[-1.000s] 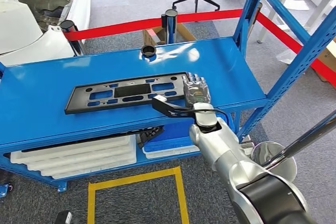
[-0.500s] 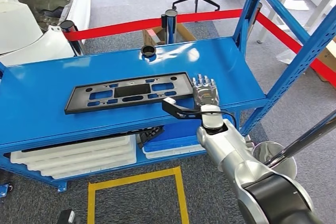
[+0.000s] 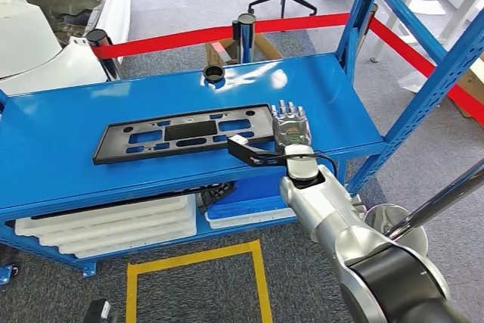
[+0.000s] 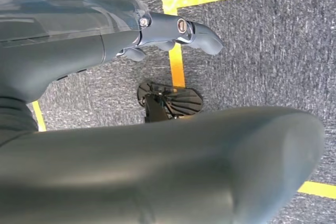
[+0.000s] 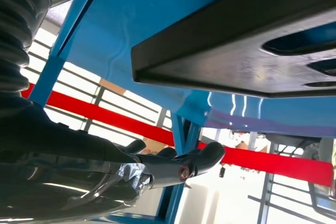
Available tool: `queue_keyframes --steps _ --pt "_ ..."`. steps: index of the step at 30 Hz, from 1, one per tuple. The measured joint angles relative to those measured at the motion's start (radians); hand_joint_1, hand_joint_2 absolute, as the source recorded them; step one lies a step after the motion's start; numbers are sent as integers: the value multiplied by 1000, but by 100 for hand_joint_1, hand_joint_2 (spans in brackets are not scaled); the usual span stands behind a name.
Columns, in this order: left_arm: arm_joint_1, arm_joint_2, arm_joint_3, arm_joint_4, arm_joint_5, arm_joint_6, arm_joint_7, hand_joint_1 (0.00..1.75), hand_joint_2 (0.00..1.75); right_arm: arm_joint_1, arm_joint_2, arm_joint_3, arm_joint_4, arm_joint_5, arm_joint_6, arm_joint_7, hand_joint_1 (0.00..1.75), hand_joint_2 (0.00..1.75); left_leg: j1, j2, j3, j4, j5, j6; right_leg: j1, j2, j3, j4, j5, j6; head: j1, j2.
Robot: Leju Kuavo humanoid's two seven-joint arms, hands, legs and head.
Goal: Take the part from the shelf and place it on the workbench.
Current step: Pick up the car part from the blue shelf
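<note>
- Since half a second ago the right hand (image 3: 291,128) has slid back toward the part's end and a touch farther up the shelf; a second ago it sat closer in still, so it has swung out and partly returned. The part has not moved across the three frames.
- Nearest the robot, the left hand (image 4: 174,27) hangs at its side over the grey floor with its yellow tape line (image 4: 177,66); its fingers lie loose and apart, with nothing in them.
- Farther out, the right hand is spread, palm down, holding nothing, just beside the part's right end; whether the fingertips touch it I cannot tell.
- In the right wrist view the fingers (image 5: 186,167) sit apart from the part's dark edge, with blue shelf between.
- The part (image 3: 182,132), a long flat black plate with cut-outs, lies flat on the blue shelf (image 3: 57,149), its long axis running left to right across the robot's front.
- It lies to the left of the right hand, so that hand is much the nearer; my guess is the grasp must come onto this short end.
</note>
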Motion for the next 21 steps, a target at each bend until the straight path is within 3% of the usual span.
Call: queue_keyframes --steps 11,21 --pt "-1 -7 -4 0 0 -2 -2 0 0 -21 67 6 25 -5 15 -37 0 175 0 0 0 0 0 0 0 0 0 0 0 0 0 0" --pt "-4 -11 -3 0 0 7 -9 0 0 -23 90 6 42 -7 10 -54 0 175 0 0 0 0 0 0 0 0 0 0 0 0 0 0"
